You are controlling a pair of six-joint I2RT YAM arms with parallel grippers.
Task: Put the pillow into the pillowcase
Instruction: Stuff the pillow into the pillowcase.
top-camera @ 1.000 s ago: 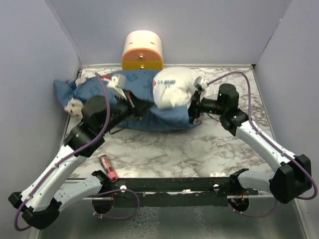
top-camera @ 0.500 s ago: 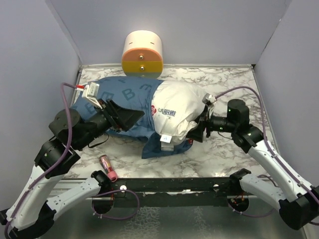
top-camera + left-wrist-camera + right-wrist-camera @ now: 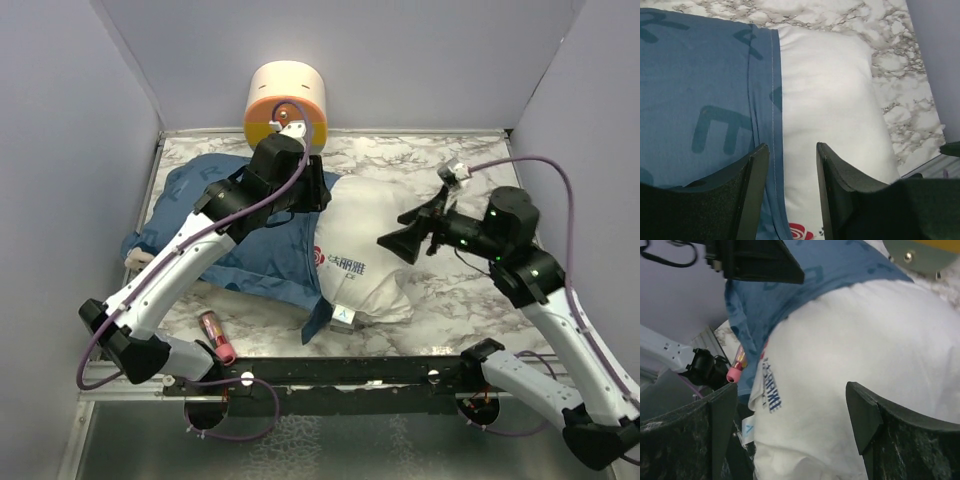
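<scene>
Grey-lilac walls (image 3: 400,60) are closing in the marble table (image 3: 450,295) on three sides. The left gripper (image 3: 792,150) is hanging with its jaws parted partway and nothing between them. It is directly above the place where the pillowcase's hem (image 3: 772,90) is crossing the pillow (image 3: 375,235). Under one finger the blue pillowcase (image 3: 200,210) is lying; under the other the white pillow is showing bare. So the pillow is sitting partly inside the pillowcase, with its labelled end sticking out toward the right gripper (image 3: 792,390). That gripper is hovering over the uncovered end with its jaws spread wide, gripping nothing. Its fingers are not touching the fabric.

Behind the left gripper, a cream-and-orange cylinder (image 3: 286,100) is standing against the back wall, narrowing the room there. Beyond the right gripper, marble is showing between the pillow and the right wall. Nearer the arm bases, a small white tag (image 3: 343,316) is poking out from the pillow's near edge. A small pink-and-red tube (image 3: 217,338) is lying on the table just off the pillowcase's near edge, well apart from both grippers.
</scene>
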